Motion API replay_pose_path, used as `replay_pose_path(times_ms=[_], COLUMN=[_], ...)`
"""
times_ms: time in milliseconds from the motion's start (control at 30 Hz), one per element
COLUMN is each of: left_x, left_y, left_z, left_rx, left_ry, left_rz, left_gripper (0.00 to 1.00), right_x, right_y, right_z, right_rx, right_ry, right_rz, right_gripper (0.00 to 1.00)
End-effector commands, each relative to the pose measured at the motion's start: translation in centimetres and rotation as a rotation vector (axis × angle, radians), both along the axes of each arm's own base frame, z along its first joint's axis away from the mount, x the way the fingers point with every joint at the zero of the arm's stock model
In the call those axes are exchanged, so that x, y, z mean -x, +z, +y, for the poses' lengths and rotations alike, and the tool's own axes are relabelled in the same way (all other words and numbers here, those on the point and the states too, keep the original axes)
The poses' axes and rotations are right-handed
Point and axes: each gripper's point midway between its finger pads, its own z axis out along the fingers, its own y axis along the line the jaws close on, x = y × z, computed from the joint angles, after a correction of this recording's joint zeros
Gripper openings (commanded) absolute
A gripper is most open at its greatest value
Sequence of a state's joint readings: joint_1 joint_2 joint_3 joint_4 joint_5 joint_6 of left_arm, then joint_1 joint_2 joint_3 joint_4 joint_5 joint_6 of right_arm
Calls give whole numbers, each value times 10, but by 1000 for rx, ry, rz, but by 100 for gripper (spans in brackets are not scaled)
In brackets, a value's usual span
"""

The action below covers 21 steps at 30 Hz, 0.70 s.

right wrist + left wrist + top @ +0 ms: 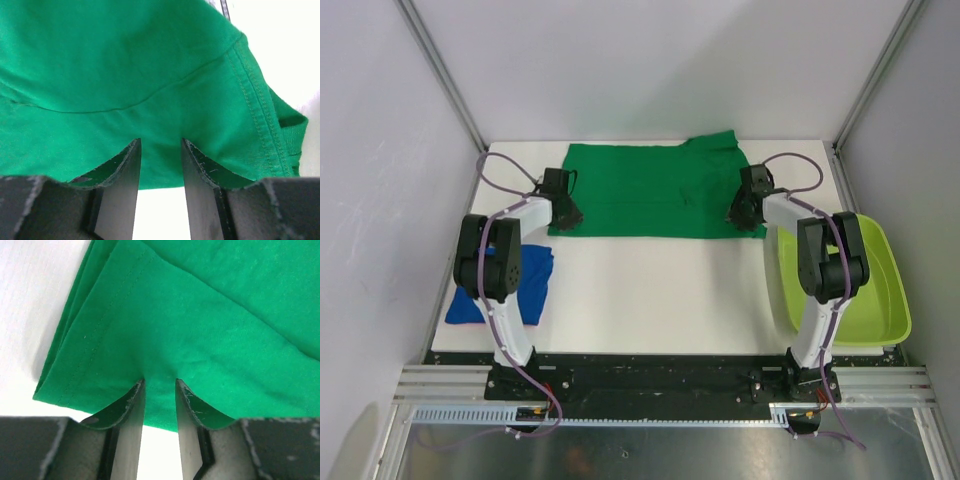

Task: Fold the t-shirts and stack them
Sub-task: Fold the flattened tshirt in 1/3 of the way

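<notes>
The dark green t-shirt point(650, 190) lies folded into a wide band at the back of the white table point(650, 290). My left gripper point(568, 215) is at its near left corner, part open on the cloth. In the left wrist view the green t-shirt point(200, 315) lies smooth beneath the parted jaws of the left gripper point(160, 381). My right gripper point(740, 215) is at the near right corner. In the right wrist view the green t-shirt point(125, 65) runs between the jaws of the right gripper point(161, 141), beside a hemmed sleeve. The royal blue t-shirt point(535, 285) lies crumpled at the left edge, partly under the left arm.
A lime-green plastic tub point(880, 290) stands at the table's right edge, next to the right arm. Grey walls close in the left, right and back sides.
</notes>
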<state>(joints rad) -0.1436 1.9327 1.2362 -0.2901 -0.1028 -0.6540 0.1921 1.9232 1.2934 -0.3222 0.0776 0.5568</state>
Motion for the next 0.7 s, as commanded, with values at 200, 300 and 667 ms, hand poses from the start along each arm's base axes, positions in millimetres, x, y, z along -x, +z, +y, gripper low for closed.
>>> replay_pose_path(times_ms=[200,300,667], left_x=[29,40,76], left_y=[-11,-12,-22], left_z=[45,55,77], left_rx=[-205,-242,-265], left_ry=[99,113,156], left_rz=[115,145,225], left_gripper=[30,31,33], right_x=[21,30,72], right_y=[-26,-31,-41], right_z=[-3,-3,7], right_rx=[27,34,28], right_ry=[-15,-13,10], right_rz=[80,99,143], right_gripper=[41,41,41])
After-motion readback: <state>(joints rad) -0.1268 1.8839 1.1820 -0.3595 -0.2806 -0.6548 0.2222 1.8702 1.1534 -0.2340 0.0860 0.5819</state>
